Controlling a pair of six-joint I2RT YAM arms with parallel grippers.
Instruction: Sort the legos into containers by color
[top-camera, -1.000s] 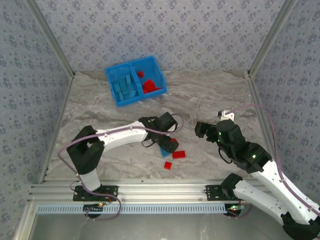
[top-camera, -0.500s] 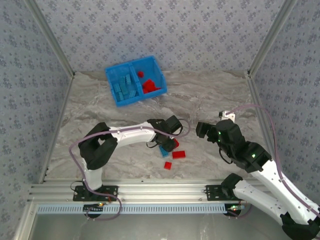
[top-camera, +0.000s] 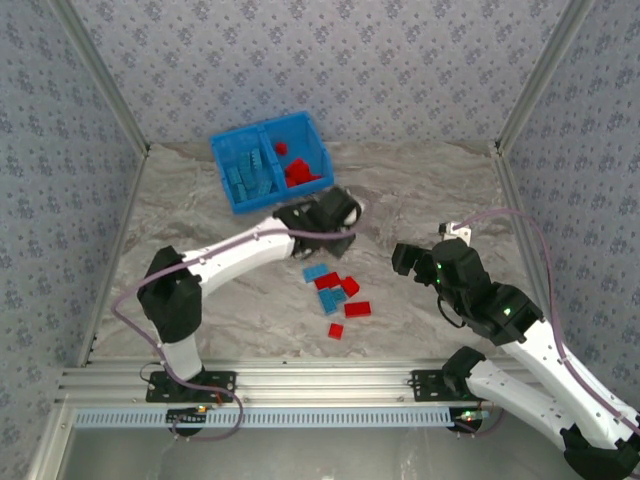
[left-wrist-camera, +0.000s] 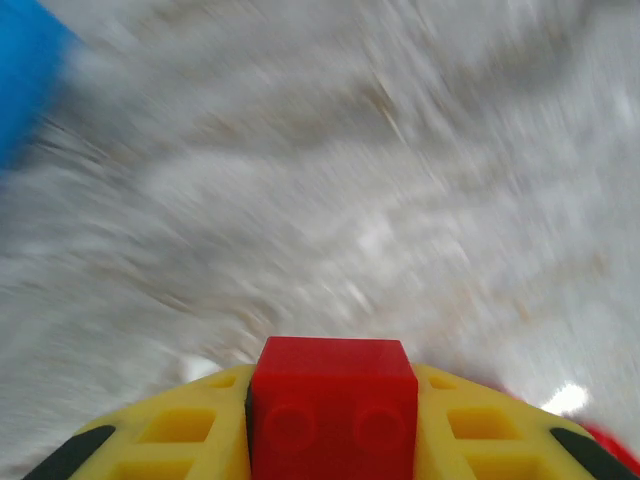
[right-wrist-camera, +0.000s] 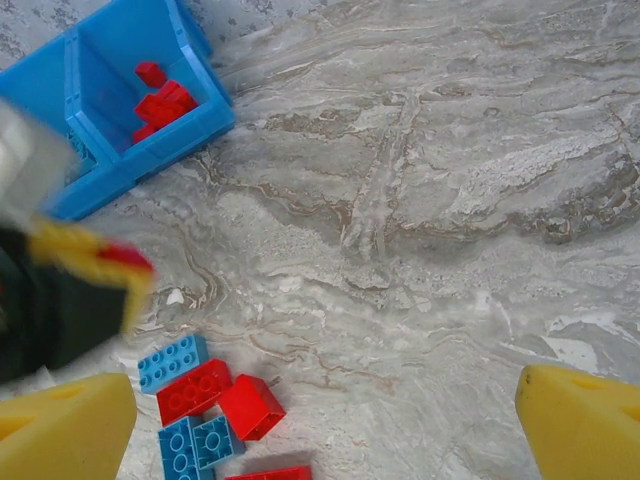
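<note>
In the left wrist view my left gripper is shut on a small red lego, clamped between its yellow fingers. From above, that gripper hangs just in front of the blue bin, near its right front corner. The bin's left compartment holds light blue legos and its right one holds red legos. Several loose legos, red and light blue, lie on the table mid-front. My right gripper stands open to their right, fingers wide apart above bare table.
The marble table is walled on three sides by patterned panels. The loose pile lies at the lower left of the right wrist view, with the bin at the upper left and the blurred left gripper between them.
My left gripper shut on a red lego in the loose pile, lifted it and swung back toward the bin. The right arm has stayed put.
</note>
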